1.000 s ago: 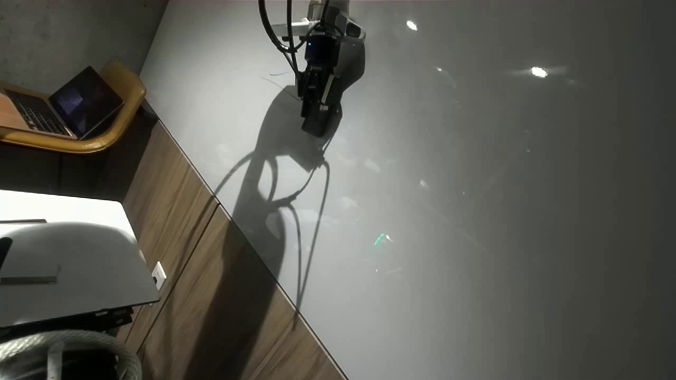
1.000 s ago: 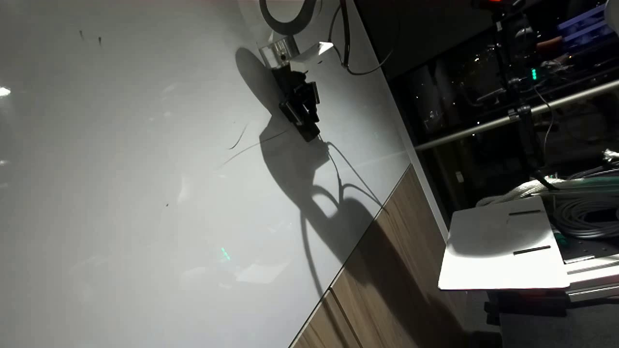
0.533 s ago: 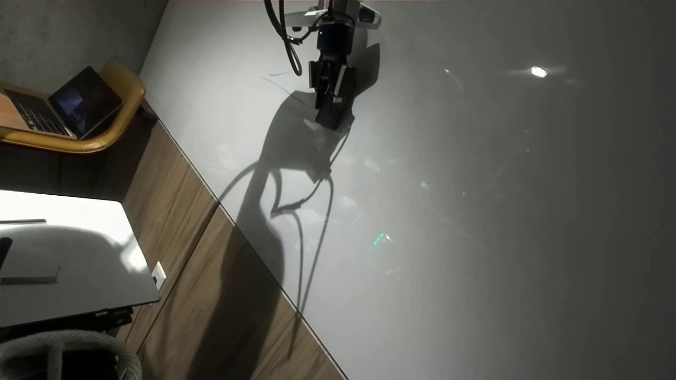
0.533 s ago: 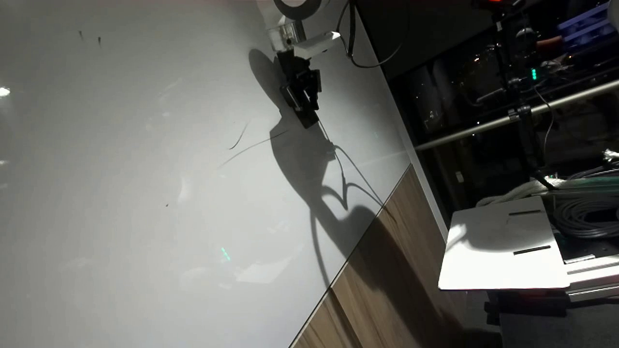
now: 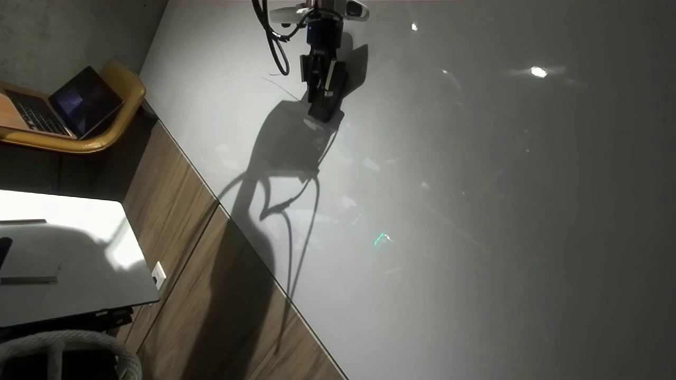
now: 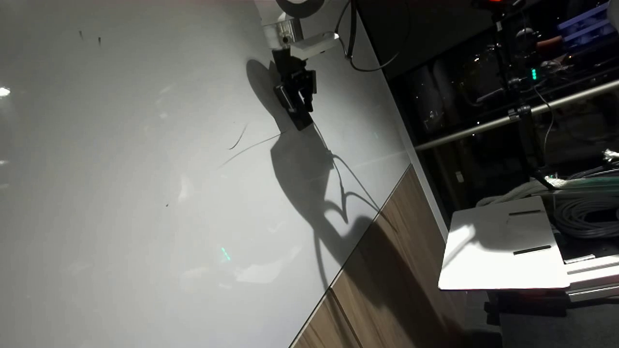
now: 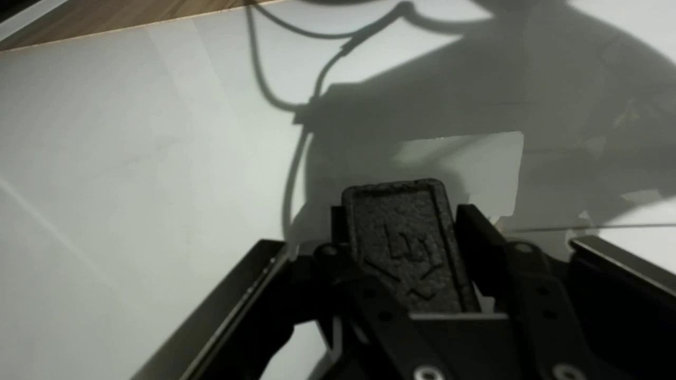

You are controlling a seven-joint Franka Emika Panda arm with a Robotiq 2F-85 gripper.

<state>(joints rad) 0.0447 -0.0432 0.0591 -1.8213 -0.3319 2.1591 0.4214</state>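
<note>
My gripper is shut on a dark, rough rectangular block with carved lines on its face. In the wrist view one finger lies along each side of it and its far end sticks out past the fingertips. In both exterior views the gripper points down in the picture, with the block at its tip. It is over a glossy white surface. Whether the block touches the surface I cannot tell. Thin dark curved lines mark the surface beside the gripper.
Wood panels border the white surface. A laptop sits on a yellow-brown chair. A white panel stands beyond the wood. Cables hang by the arm. The arm's shadow covers part of the surface.
In an exterior view the gripper, with the block, has moved up in the picture, first right and then back left. In both exterior views its shadow has shifted too. The block stays held.
</note>
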